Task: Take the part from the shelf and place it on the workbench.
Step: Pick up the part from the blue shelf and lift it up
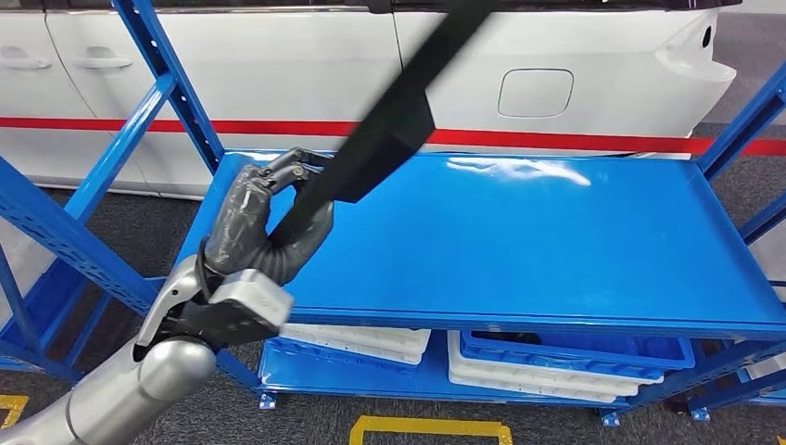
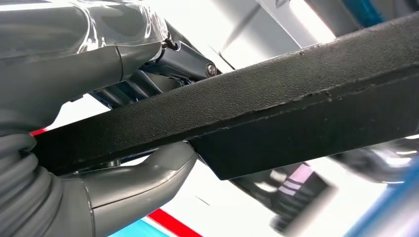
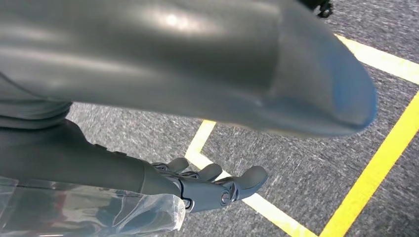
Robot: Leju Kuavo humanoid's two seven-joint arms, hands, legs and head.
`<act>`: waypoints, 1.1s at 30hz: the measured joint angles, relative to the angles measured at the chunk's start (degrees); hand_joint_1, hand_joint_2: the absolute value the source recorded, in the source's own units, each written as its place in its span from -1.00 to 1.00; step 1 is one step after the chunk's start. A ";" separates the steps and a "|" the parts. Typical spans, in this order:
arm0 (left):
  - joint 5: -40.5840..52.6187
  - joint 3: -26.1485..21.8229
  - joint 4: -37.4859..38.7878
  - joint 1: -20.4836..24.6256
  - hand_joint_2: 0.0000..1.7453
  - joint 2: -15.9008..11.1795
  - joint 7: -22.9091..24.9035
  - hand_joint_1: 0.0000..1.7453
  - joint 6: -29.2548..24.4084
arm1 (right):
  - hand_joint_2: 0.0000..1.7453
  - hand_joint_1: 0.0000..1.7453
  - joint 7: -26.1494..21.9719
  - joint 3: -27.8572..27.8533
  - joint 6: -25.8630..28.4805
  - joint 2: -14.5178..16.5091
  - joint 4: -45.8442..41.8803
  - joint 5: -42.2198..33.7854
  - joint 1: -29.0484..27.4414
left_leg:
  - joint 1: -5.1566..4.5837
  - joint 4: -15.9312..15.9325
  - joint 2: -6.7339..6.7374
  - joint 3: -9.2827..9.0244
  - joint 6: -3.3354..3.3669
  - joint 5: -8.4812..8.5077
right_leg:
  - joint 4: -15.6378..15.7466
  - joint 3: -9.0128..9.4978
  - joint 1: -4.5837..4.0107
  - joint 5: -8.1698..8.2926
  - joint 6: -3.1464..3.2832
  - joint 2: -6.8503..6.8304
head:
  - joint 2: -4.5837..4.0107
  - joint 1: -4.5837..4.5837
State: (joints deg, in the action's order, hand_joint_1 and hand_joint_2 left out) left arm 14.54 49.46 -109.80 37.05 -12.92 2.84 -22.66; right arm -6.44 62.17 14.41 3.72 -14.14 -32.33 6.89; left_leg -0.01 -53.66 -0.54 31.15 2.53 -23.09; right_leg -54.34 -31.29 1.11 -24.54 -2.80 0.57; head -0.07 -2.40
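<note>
Left robot hand [image 1: 269,218] grips the lower end of a long black trim part [image 1: 394,116], fingers clamped round it, holding it slanted above the left side of the blue shelf [image 1: 556,241]. Right robot hand [image 3: 212,185] hangs over grey floor [image 3: 316,163] with yellow lines, fingers apart, holding nothing.

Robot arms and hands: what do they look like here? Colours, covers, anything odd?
Left arm is silver metal, with a pale grey block at the wrist. Left hand is dark grey under a clear plastic film, with a ribbed cover and thick grey thumb. Right hand has dark fingers and crinkled clear plastic at the wrist.
</note>
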 joint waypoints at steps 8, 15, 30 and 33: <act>-6.94 -1.04 -1.46 -1.92 1.00 -0.06 -3.99 1.00 -0.12 | -1.00 -1.00 -0.10 -0.13 0.05 0.10 0.00 -0.25 -0.08 | 0.01 0.11 0.00 0.01 -0.49 0.04 | 0.21 -0.02 -0.32 -0.09 0.60 0.08 | 0.00 -0.07; -19.49 -3.22 -2.91 -14.22 1.00 0.00 -15.30 1.00 -0.77 | -1.00 -1.00 -0.08 -0.62 0.89 0.26 0.00 -1.09 -0.23 | 0.77 -10.33 0.22 5.11 -1.83 -3.61 | 0.47 0.06 -0.06 0.14 1.96 0.11 | 0.00 -0.44; -21.44 -3.44 -1.14 -19.86 1.00 1.36 -16.87 1.00 -1.90 | -1.00 -1.00 0.04 -1.17 1.06 0.41 0.00 -1.35 -0.65 | 0.39 0.38 0.34 -0.19 0.91 0.22 | -10.58 -4.51 -0.07 -4.60 -0.36 -0.03 | 0.00 0.12; -19.88 -3.50 -1.03 -19.97 1.00 1.52 -16.96 1.00 -2.03 | -1.00 -1.00 0.16 -1.22 1.06 0.42 0.00 -1.35 -0.54 | -0.01 0.02 0.25 -0.06 0.31 0.13 | -0.20 0.79 -0.14 -1.00 0.10 0.01 | 0.00 0.11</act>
State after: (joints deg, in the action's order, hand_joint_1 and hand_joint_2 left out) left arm -5.35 45.97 -110.84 17.08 -11.40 -14.12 -24.68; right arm -6.28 60.95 15.47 4.14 -14.14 -33.68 6.35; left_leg -0.02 -53.64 -0.29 31.10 2.85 -22.96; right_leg -54.54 -30.50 0.96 -25.55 -2.71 0.58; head -0.07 -2.29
